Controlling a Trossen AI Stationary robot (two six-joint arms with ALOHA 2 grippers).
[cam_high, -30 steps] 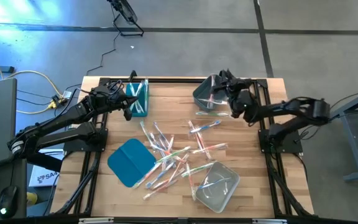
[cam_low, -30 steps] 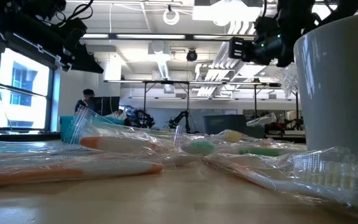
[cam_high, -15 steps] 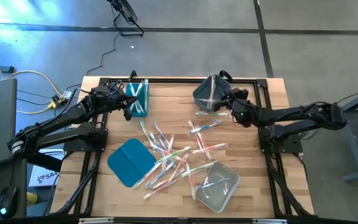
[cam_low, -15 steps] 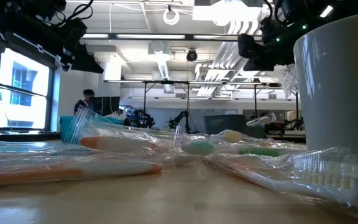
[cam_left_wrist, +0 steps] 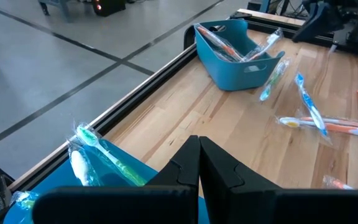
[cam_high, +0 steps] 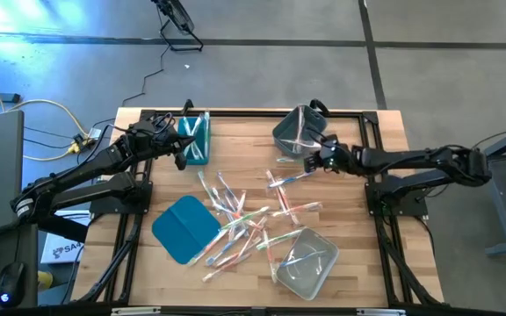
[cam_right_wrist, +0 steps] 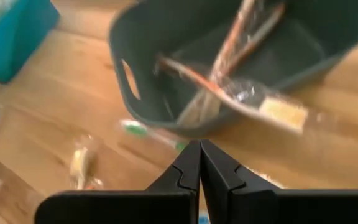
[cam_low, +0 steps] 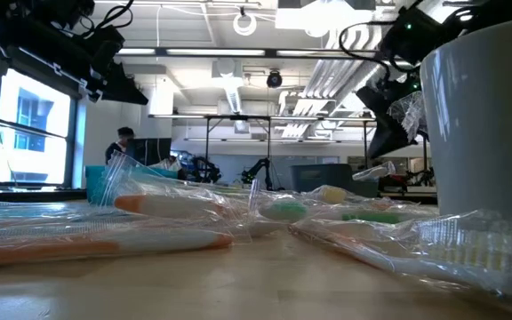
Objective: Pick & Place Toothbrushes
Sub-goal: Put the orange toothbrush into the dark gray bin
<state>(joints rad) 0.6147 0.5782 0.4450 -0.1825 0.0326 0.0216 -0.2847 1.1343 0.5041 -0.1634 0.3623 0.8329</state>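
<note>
both arms are matte black, built of slim tubular links joined by chunkier rounded joints; the left arm (cam_high: 86,171) has dark cables running along it; the right arm (cam_high: 420,162) has a cable loop near its wrist; each ends in two flat, angular black fingers (cam_left_wrist: 219,171) with stepped inner edges; a green light glows on the right wrist (cam_low: 409,25)

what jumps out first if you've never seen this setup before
The scatter of wrapped toothbrushes across the middle of the wooden table, between a flat teal lid and a pale bin at the near edge. At the far edge stand a teal bin and a grey bin, each already holding a few brushes. The right gripper, shut, reaches low beside the grey bin; the left gripper, also shut, sits by the teal bin.
</note>
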